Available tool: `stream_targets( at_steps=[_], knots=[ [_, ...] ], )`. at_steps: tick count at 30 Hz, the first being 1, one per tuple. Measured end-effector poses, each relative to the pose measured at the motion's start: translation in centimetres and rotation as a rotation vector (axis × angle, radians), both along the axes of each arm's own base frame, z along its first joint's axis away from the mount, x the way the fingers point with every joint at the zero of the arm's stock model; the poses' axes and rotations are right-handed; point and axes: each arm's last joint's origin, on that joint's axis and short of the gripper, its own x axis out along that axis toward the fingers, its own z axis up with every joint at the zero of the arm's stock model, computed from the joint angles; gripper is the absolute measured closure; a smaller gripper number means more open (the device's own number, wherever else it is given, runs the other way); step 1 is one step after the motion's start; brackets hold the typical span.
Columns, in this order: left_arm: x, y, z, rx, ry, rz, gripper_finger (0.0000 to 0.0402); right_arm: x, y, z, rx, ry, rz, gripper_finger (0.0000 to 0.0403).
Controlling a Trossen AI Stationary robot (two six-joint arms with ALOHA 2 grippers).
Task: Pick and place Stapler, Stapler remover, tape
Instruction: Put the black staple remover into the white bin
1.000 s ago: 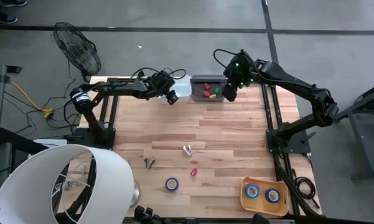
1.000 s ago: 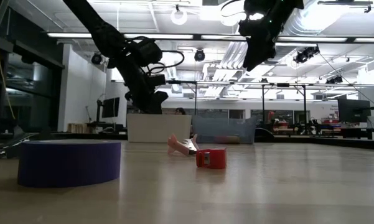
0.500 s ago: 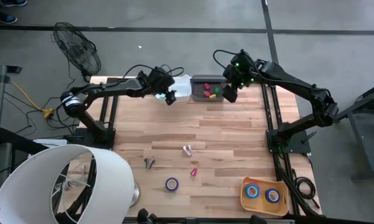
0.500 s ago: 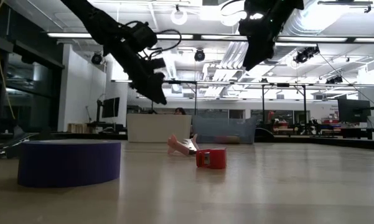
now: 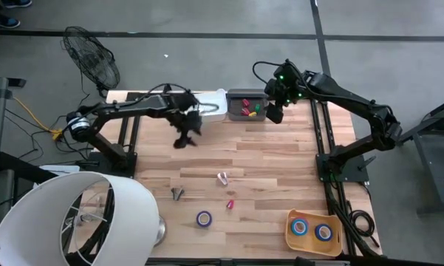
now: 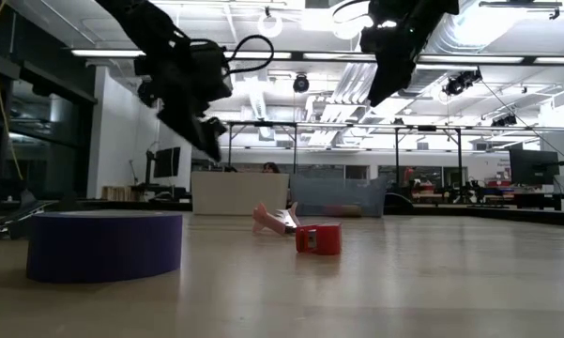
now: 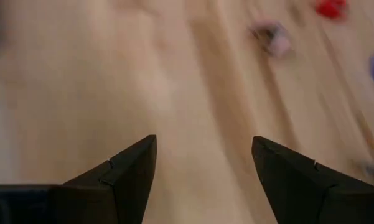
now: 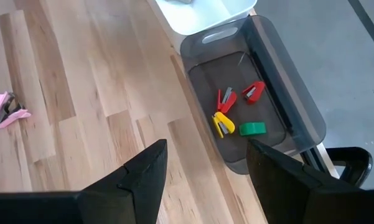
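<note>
Two bins sat side by side at the far edge of the table (image 5: 266,159). The smoky grey bin (image 8: 297,118) held a red stapler, a second red one (image 8: 226,99), a yellow one (image 8: 222,124) and a small green stapler (image 8: 252,128). The white bin (image 8: 205,14) beside it was mostly cut off in the right wrist view, and I could not tell what lay in it. At the near right corner an orange tray (image 5: 312,230) carried two blue tape rolls (image 5: 301,227), close together.

Loose on the table were a pink stapler remover (image 5: 222,178), a small red stapler (image 5: 230,203) nearer the front, a blue tape roll (image 5: 204,218) in front of that, and a small dark object (image 5: 177,193) off to the left, too small to identify. From table height the blue roll loomed large at the left and the bins showed only as low shapes far back.

The left gripper (image 5: 183,136) hung above the boards just in front of the white bin, its fingers (image 7: 124,177) spread apart with nothing between them; its wrist view was blurred. The right gripper (image 5: 273,111) hovered beside the grey bin, fingers (image 8: 140,180) likewise parted and empty.
</note>
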Motion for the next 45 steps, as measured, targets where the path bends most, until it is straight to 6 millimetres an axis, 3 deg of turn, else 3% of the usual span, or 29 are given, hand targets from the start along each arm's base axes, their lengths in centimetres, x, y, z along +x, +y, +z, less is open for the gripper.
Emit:
stream_targets(
  at_steps=[11,25,39,45],
  knots=[
    [-0.6,-6.1,-1.0,0.039,0.306,-0.265,0.0142,0.1,0.1,0.0,0.020,-0.016,0.022,0.0194],
    [-0.1,-12.6,-1.2,0.258,0.314,-0.712,0.0142,0.1,0.1,0.0,0.036,-0.025,0.022,0.0194],
    [-0.3,-16.8,-1.3,0.341,0.321,-0.845,0.0141,0.1,0.3,0.0,0.074,-0.039,0.048,0.0194],
    [-0.5,-18.3,-1.3,0.391,0.301,-0.937,0.0102,0.1,0.3,0.0,0.074,-0.039,0.048,0.0194]
  ],
)
